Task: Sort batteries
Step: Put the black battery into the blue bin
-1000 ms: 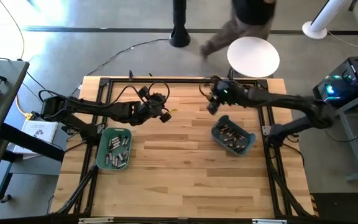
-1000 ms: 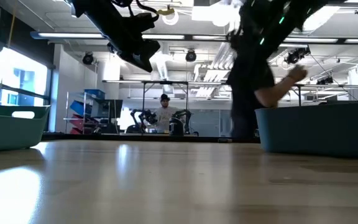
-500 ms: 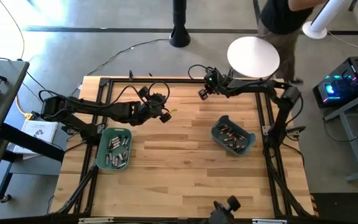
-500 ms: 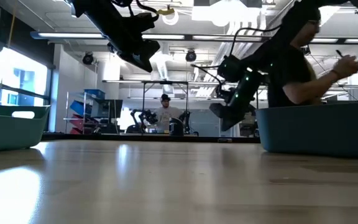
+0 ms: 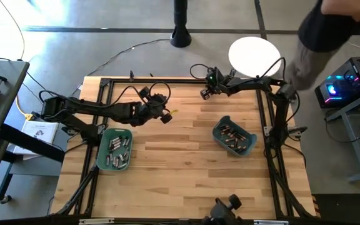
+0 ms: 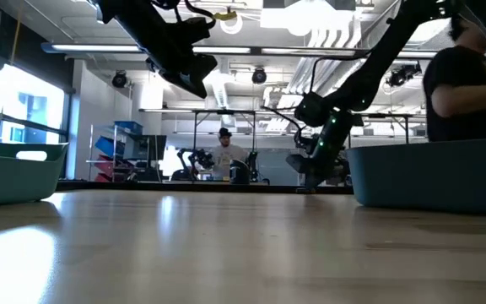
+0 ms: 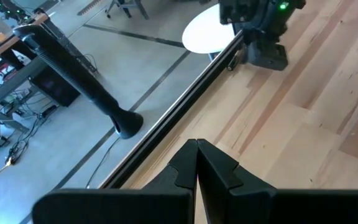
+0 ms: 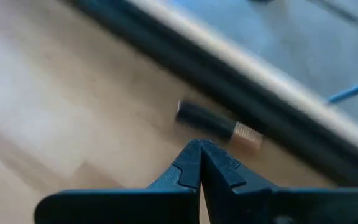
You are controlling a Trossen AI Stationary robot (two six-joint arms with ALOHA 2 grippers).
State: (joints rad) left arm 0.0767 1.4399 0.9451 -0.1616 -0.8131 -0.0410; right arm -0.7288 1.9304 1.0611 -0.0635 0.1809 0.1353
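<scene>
Wooden planks make up my table (image 5: 180,162), framed by dark rails, with a grey workshop floor all around it. Beyond the far edge, at about one o'clock, a round white disc (image 5: 254,56) sits on the floor, and a person (image 5: 320,34) in dark clothes passes at two o'clock.

My right gripper (image 5: 204,93) reaches toward the twelve o'clock edge of the table, low over the boards. Its fingers (image 8: 197,165) are pressed together with nothing between them. Just beyond their tips lies a single battery (image 8: 216,126), dark with a coppery end, flat on the wood beside the far rail; I am not touching it.

My left gripper (image 5: 165,117) hangs above the table at roughly ten o'clock from the centre, well clear of the surface in the low view. Its fingers (image 7: 197,168) are also clenched on nothing.

Two teal bins hold the other batteries. The left bin (image 5: 103,164) stands at eight o'clock, with silvery-grey batteries (image 5: 119,150) lying in it. The right bin (image 5: 251,145) stands at three o'clock, turned at an angle, with dark coppery batteries (image 5: 232,135) inside.

Across the room in the low view, another person (image 6: 224,156) sits at a distant bench.
</scene>
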